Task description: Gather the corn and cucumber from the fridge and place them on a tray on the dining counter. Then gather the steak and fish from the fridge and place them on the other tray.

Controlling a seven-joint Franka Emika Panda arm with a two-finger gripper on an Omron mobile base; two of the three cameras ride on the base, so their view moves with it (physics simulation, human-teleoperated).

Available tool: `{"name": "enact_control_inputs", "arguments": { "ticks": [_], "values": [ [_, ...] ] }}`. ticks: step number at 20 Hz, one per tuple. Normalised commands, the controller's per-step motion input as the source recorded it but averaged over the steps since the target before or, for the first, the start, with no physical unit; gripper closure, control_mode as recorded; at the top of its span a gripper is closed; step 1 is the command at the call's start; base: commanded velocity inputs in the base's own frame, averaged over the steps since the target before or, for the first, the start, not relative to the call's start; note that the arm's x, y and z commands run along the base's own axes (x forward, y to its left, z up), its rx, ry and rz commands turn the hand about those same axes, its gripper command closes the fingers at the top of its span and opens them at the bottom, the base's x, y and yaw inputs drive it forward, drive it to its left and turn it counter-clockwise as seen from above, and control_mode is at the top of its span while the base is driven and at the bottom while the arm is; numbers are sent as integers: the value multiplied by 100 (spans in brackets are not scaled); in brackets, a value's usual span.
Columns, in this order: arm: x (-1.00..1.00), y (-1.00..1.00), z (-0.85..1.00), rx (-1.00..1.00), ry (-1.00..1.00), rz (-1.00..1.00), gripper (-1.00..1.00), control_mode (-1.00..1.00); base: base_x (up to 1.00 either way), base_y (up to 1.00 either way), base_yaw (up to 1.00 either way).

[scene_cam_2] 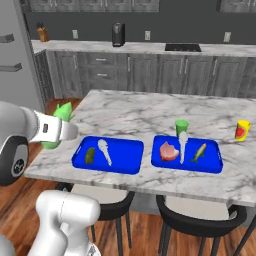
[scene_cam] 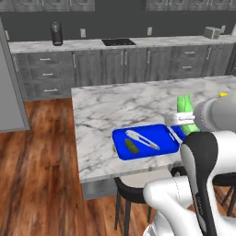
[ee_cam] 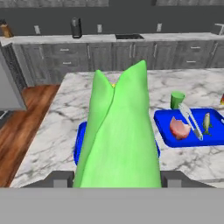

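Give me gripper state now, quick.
Gripper: closed on the corn, held up above the near edge of the dining counter by the left tray.

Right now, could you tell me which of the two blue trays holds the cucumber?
The left tray, nearest the fridge side; it holds the dark cucumber. The other tray holds steak and fish.

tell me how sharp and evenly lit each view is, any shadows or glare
Left base view: soft and low-detail, flat light, a faint shadow beside the cucumber on the tray. Right base view: crisper, even light, no glare on the dining counter. Hand view: the corn, held in the gripper, looms large, its edges soft.
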Motion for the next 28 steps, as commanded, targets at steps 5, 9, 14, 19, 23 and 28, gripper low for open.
{"name": "enact_control_inputs", "arguments": {
  "ticks": [5, 9, 14, 19, 23, 28],
  "values": [
    [100, -41, -32, 7, 25, -9, 100, -100, 0, 0, 0],
    [100, -23, -56, 0, 31, -1, 100, -100, 0, 0, 0],
    [84, -4, -62, 0, 28, 0, 100, -100, 0, 0, 0],
    [64, -14, -83, 0, 22, 0, 100, -100, 0, 0, 0],
    [23, -17, -76, 0, -2, 0, 100, -100, 0, 0, 0],
    [23, -26, -45, -2, -19, 0, 100, -100, 0, 0, 0]
  ]
}}
